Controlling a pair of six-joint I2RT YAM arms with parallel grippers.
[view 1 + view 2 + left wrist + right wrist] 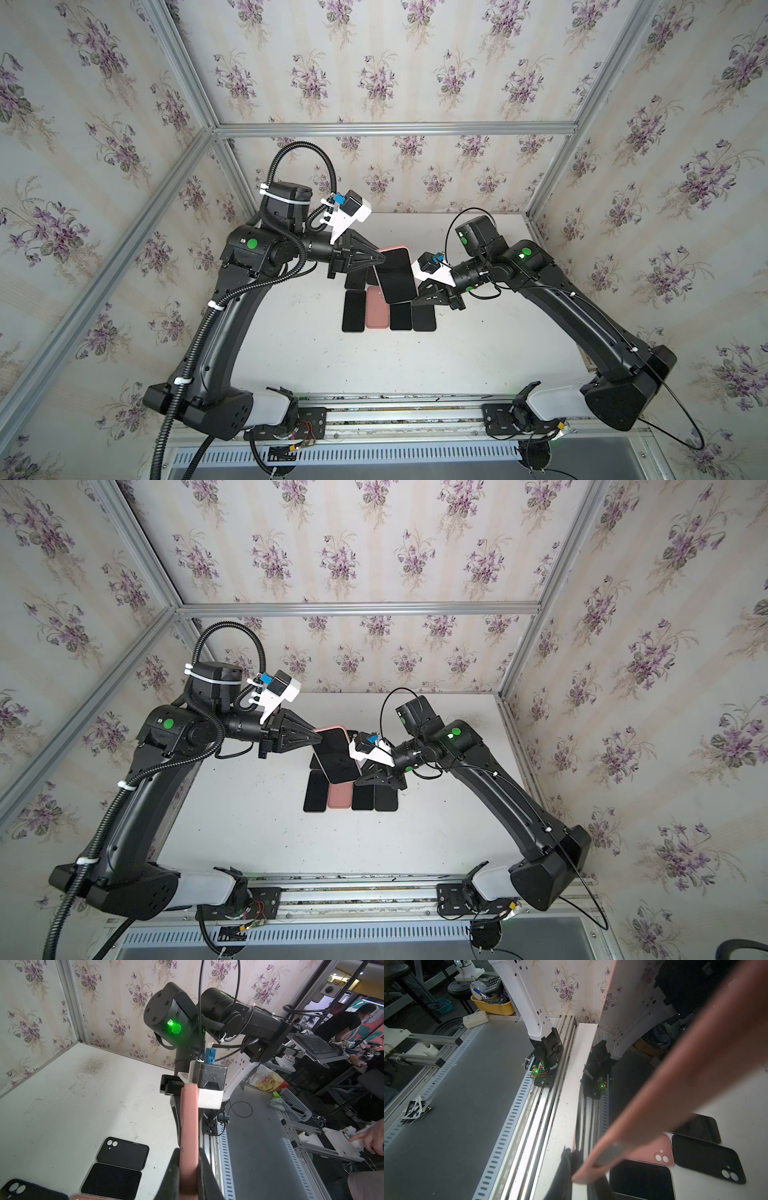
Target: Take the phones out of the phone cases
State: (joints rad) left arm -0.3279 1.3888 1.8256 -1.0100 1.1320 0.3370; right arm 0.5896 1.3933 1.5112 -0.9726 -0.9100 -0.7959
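Observation:
The phone (397, 276) (338, 756), dark screen up, sits in a pink phone case (395, 249) (332, 729) and is held tilted above the table in both top views. My left gripper (384, 259) (320, 738) (188, 1153) is shut on the case's (189, 1126) far-left edge, with a finger on each side of it. My right gripper (415, 301) (358, 781) (583, 1167) is at the near-right corner. Its jaws stand close together, with the case's (675, 1084) corner between them. The glossy screen (591, 1084) mirrors the rail.
Under the held phone, several loose cases and dark slabs lie in a row on the white table (291, 353): black ones (354, 311) (424, 318) and a pink case (377, 313) (654, 1153). A metal rail (395, 415) runs along the table's front edge, and papered walls enclose the other sides.

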